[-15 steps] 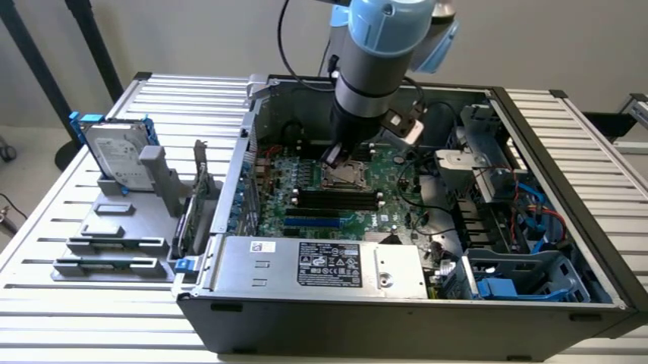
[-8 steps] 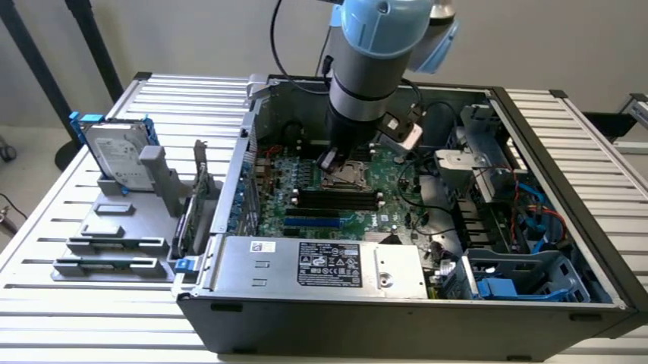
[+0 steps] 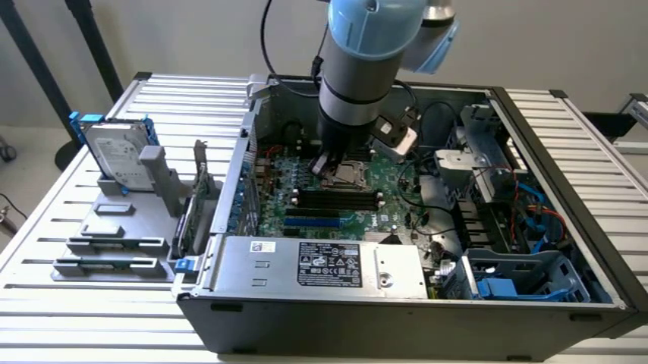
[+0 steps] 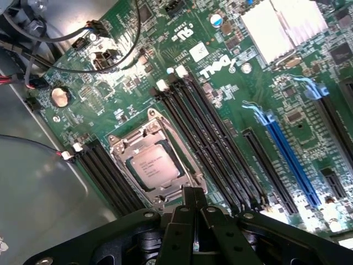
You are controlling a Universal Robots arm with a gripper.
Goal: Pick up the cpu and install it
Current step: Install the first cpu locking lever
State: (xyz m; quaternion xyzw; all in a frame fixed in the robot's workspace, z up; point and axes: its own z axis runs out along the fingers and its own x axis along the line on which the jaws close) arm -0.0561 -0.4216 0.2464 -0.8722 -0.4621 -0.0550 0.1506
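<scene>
The cpu [image 4: 155,165], a small square chip with a dull silver top, lies flat inside the metal-framed socket [image 4: 118,144] on the green motherboard [image 4: 127,94]. My gripper [image 4: 193,192] hovers just beside the socket's edge, its black fingers pressed together with nothing between them. In the exterior view the arm reaches down into the open computer case [image 3: 405,315], with the gripper [image 3: 326,165] low over the board right next to the socket [image 3: 353,174].
Black memory slots [image 4: 209,138] and a blue slot [image 4: 287,157] flank the socket, with a finned heatsink [image 4: 281,25] beyond. Loose cables [image 4: 49,41] run near the case wall. Outside the case, a hard drive [image 3: 114,152] stands in grey holder blocks [image 3: 111,254].
</scene>
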